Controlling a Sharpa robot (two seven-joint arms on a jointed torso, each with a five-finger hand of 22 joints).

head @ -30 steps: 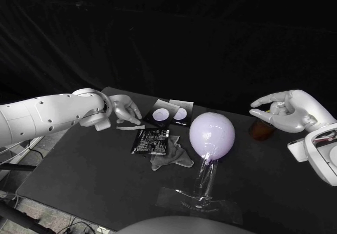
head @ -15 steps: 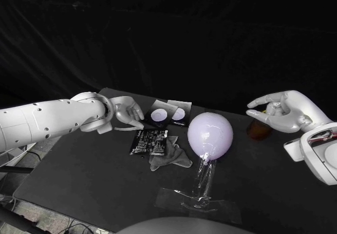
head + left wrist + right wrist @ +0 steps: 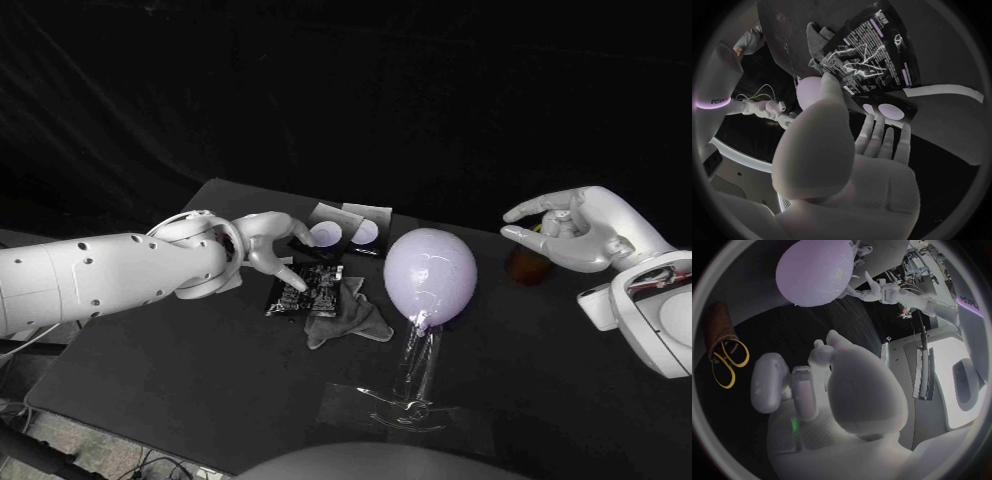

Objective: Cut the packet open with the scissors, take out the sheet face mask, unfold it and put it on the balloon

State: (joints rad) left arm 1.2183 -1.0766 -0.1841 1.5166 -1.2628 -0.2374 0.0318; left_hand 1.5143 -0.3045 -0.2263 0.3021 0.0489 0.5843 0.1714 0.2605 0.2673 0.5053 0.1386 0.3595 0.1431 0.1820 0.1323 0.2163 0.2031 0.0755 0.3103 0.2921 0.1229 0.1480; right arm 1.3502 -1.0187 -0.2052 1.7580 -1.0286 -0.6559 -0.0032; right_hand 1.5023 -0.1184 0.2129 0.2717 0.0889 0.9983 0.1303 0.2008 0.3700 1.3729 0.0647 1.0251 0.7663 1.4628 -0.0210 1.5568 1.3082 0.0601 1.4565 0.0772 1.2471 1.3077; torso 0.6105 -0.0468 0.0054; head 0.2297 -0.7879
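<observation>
Packet (image 3: 307, 291) lies flat by the balloon (image 3: 430, 275); left hand (image 3: 268, 240) is spread and empty, one fingertip reaching down to it. Right hand (image 3: 584, 231) hangs loosely curled, holding nothing.

The near-left part of the worktop (image 3: 159, 370) lies bare and gives open passage. The balloon (image 3: 430, 275) rises on its clear stand (image 3: 411, 390) mid-worktop and blocks a straight crossing from side to side. To its left, the packet (image 3: 310, 292), a crumpled grey sheet (image 3: 358, 322) and two cards (image 3: 351, 230) lie low and close together. A narrow gap separates the balloon from the brown holder (image 3: 531, 265) on the right.
</observation>
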